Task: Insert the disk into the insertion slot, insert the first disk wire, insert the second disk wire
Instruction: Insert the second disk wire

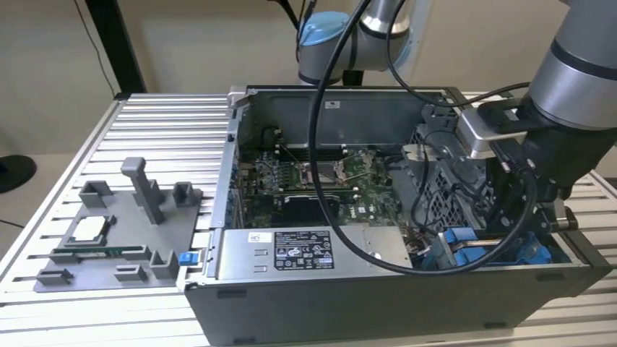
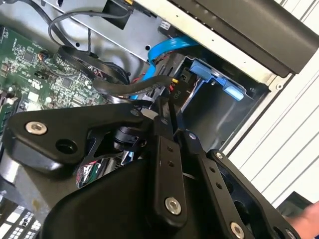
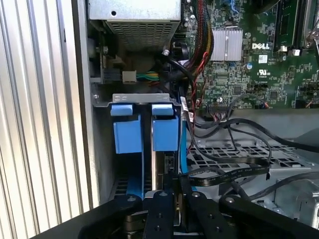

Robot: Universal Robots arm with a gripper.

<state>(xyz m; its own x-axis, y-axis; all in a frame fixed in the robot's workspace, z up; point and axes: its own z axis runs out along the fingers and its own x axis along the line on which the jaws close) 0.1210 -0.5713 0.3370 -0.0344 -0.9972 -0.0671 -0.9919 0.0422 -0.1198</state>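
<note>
Ribbed aluminium bench (image 1: 154, 130) carries an open desktop computer case (image 1: 386, 303), seen in the exterior view beside a grey plastic fixture (image 1: 115, 238) that lies on the exterior view's left. Inside the case, the green motherboard (image 1: 318, 181) lies flat on the floor, with the grey labelled power-supply box (image 1: 299, 253) along the near wall. Reaching down into the case at the exterior view's right, the Universal Robots arm (image 1: 579, 79) sets its black gripper (image 3: 177, 186) at the insertion slot (image 3: 144, 134), a grey metal bay with bright blue rails and tabs in the corner of the case next to the power supply. In the first wrist view, the disk (image 3: 160, 169) sits edge-on in that bay, between the blue rails, under one blue tab, with the gripper directly over it. The fingers (image 2: 167, 164) are pressed nearly together, pinching a black wire connector (image 2: 174, 94) at its end, just beside the disk's edge. A flat blue data cable (image 2: 169, 47) loops past the bay in the second wrist view, and black cables (image 3: 234, 172) trail across the perforated metal cage nearby.
</note>
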